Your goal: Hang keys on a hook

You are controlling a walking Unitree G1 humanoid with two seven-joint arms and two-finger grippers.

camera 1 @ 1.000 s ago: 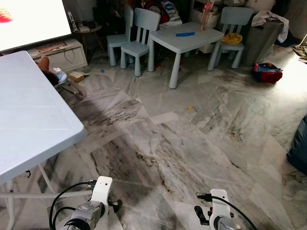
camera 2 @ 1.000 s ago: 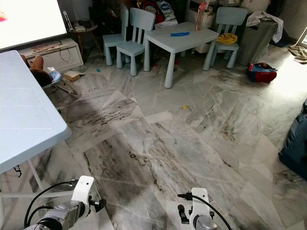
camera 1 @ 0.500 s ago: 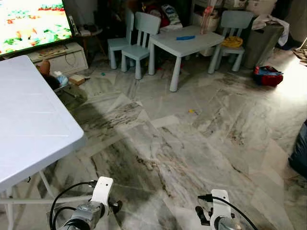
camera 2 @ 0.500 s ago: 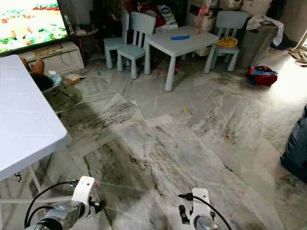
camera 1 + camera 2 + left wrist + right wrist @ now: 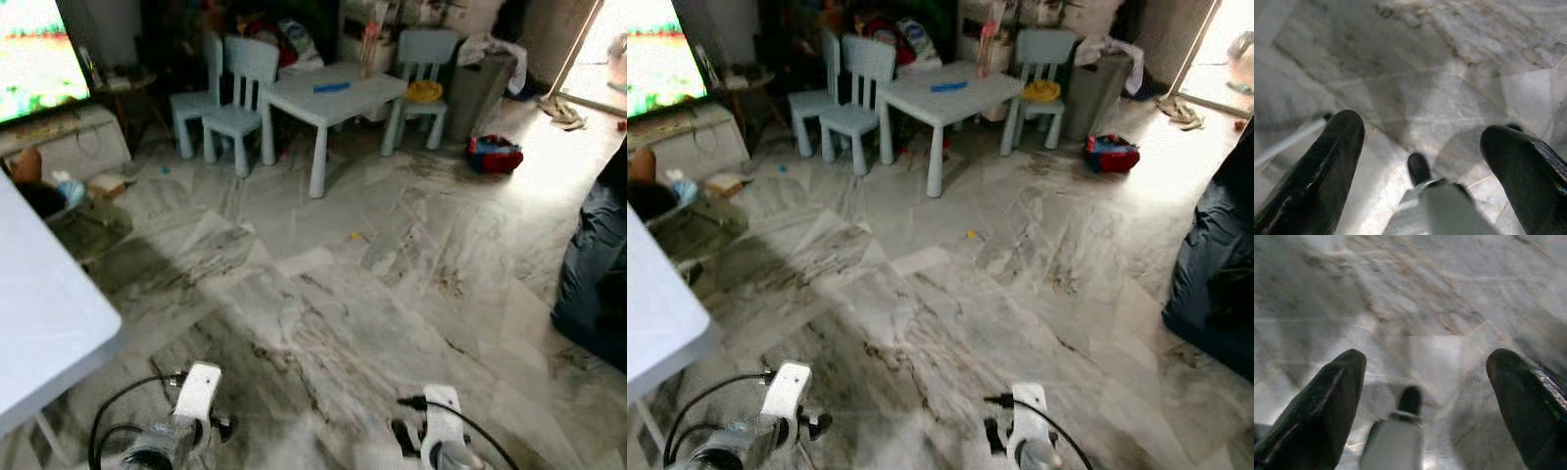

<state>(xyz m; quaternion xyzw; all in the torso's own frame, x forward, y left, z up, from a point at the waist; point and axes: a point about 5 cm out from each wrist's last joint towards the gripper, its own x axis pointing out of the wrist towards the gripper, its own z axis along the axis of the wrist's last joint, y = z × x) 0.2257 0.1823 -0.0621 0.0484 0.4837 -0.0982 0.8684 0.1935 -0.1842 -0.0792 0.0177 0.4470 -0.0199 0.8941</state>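
The whole scene has slid leftward in the head views since a second ago, so a turn of the camera toward the robot's right is read, not a move of the furniture; the white bench [image 5: 39, 323] now takes less of the left edge, the small blue table [image 5: 328, 96] and its chairs [image 5: 235, 93] lie nearer the middle, and a dark blue shape [image 5: 596, 264] has come further in at the right; the blur suggests walking. The left gripper [image 5: 1422, 142] is held low over the marble floor [image 5: 343, 294], its jaws spread wide with nothing between them; the right gripper [image 5: 1425, 377] is likewise spread and empty. No keys and no hook can be made out; it is judged that both must be found before anything can be hung.
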